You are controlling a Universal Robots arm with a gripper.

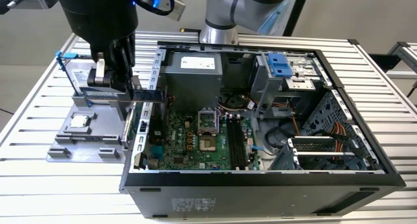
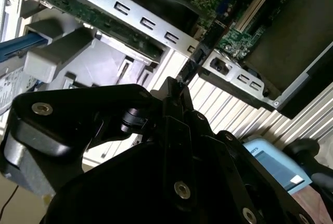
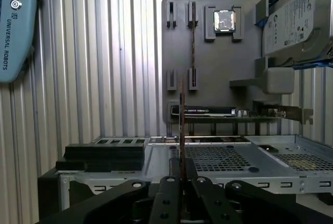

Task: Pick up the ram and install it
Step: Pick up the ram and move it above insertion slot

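Note:
The ram (image 1: 148, 94) is a thin dark stick held level above the left wall of the open computer case (image 1: 260, 180). My gripper (image 1: 119, 86) is shut on it, just over the grey holder tray (image 1: 78, 141). In the first wrist view the ram (image 3: 181, 114) stands edge-on, rising from between the black fingers (image 3: 169, 185) of the gripper (image 3: 182, 174). The motherboard's long black slots (image 1: 236, 142) lie inside the case, to the exterior view's right of the gripper. In the second wrist view the gripper (image 2: 177, 86) hangs over the case's edge.
The grey tray carries a small square silver chip (image 1: 79, 120) and a hard drive in a blue frame (image 1: 73, 77). Inside the case are a grey power supply (image 1: 192, 80), a blue-fronted drive cage (image 1: 280, 68) and cables. The ribbed metal table (image 1: 39, 185) surrounds it all.

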